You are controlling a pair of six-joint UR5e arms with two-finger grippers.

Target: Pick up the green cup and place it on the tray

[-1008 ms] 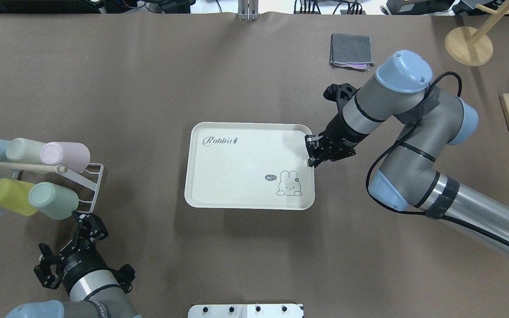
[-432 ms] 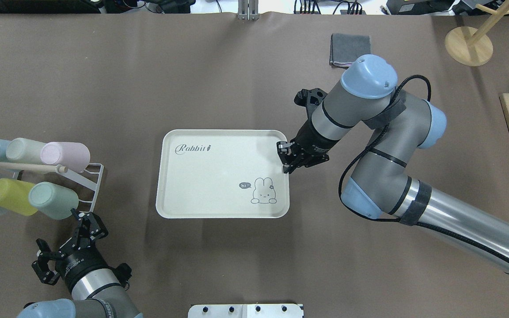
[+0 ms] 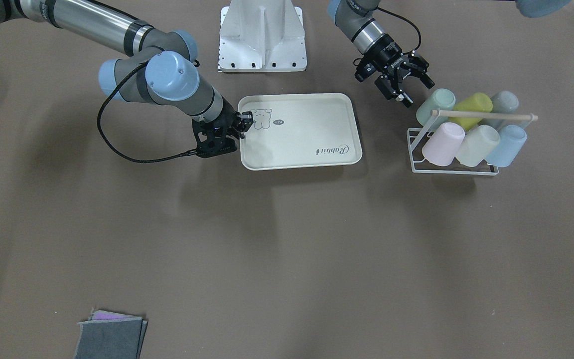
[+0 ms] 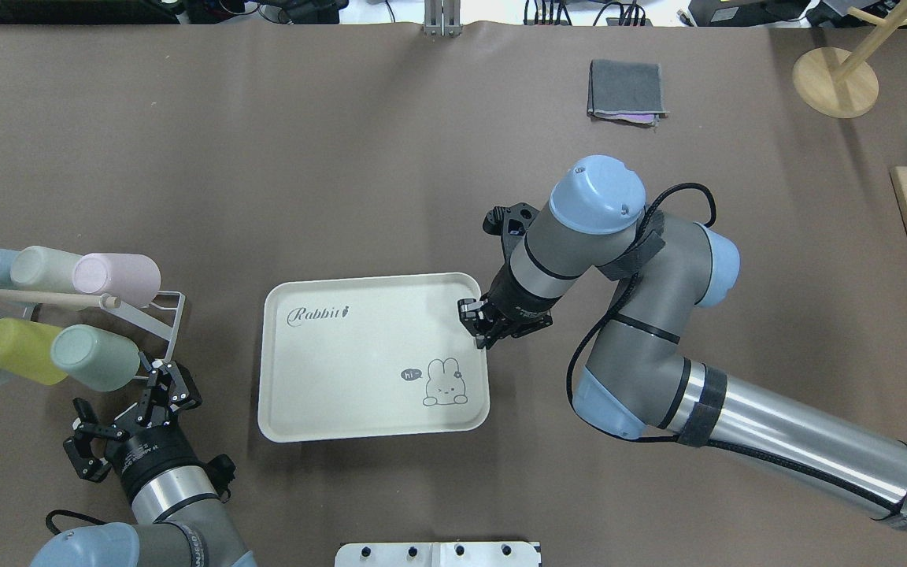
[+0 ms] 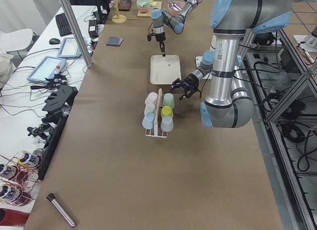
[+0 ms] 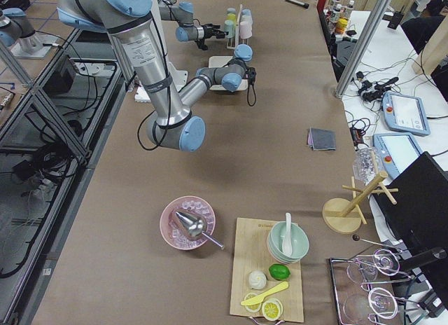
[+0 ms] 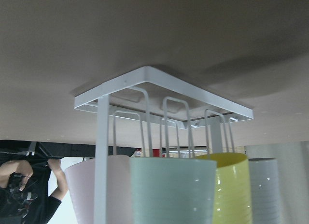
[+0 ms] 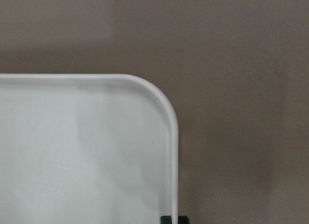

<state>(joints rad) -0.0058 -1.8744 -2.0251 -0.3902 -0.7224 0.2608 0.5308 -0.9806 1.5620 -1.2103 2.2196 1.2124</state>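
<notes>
One mint-green tapered plastic tumbler (image 4: 95, 358), tilted on white wire rack (image 4: 172, 315), well apart from cream rectangular rabbit-print tray (image 4: 359, 370); left gripper (image 3: 411, 87), fingers spread, should straddle its wall squarely; right gripper (image 4: 479, 323) pinching tray rim

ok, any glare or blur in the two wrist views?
Left wrist: green cup sharp, small glints on yellow cup, image upside down. Right wrist: no glare, tray slightly soft, faint shadow band across it.
</notes>
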